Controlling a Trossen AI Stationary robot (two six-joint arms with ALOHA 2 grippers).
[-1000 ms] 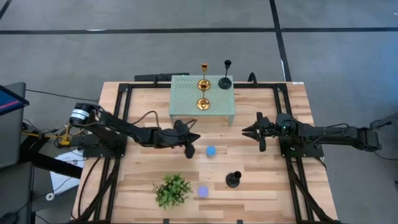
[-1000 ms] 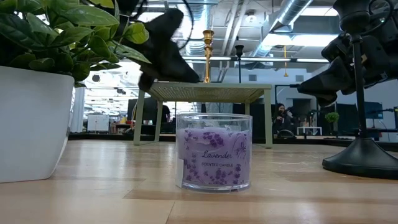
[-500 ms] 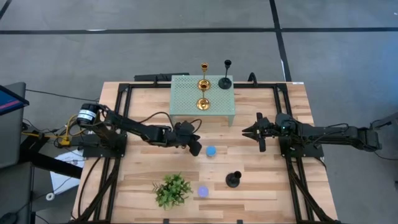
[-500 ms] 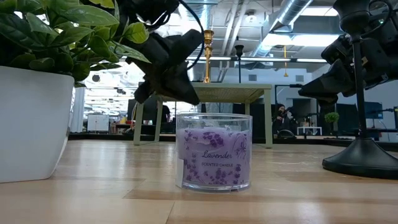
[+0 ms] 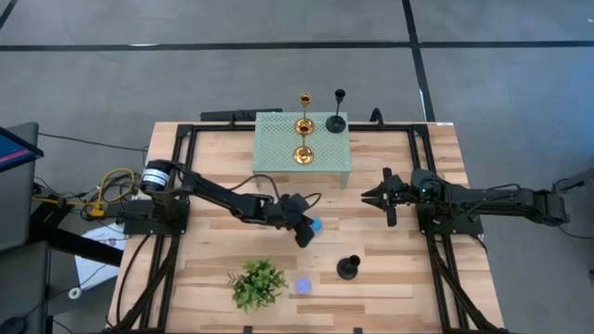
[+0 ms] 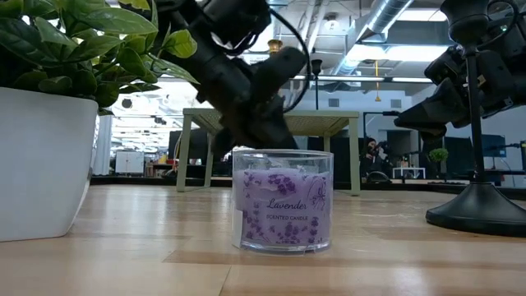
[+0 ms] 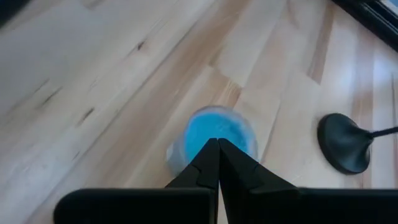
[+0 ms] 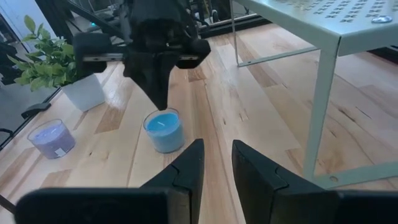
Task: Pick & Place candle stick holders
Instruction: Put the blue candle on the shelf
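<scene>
Two gold candle stick holders (image 5: 304, 125) (image 5: 303, 155) and one black holder (image 5: 336, 121) stand by their round bases on the green perforated stand (image 5: 278, 162) at the far middle. The second black holder (image 5: 348, 268) stands on the table at the near middle; it also shows in the low view (image 6: 477, 205) and the left wrist view (image 7: 344, 149). My left gripper (image 5: 304, 232) is shut, pointing down just over a blue candle jar (image 7: 217, 134), left of that black holder. My right gripper (image 5: 373, 197) hangs open and empty right of the stand.
A blue candle jar (image 5: 316, 224) stands mid-table, a purple lavender candle jar (image 6: 283, 201) near the front edge, and a green plant in a white pot (image 5: 258, 283) left of it. The stand's legs (image 8: 323, 106) rise in front of my right gripper.
My left gripper has gone toward the table's right and near edges and a little down, from left of the blue candle jar to just over it, staying shut. The holders have not moved.
</scene>
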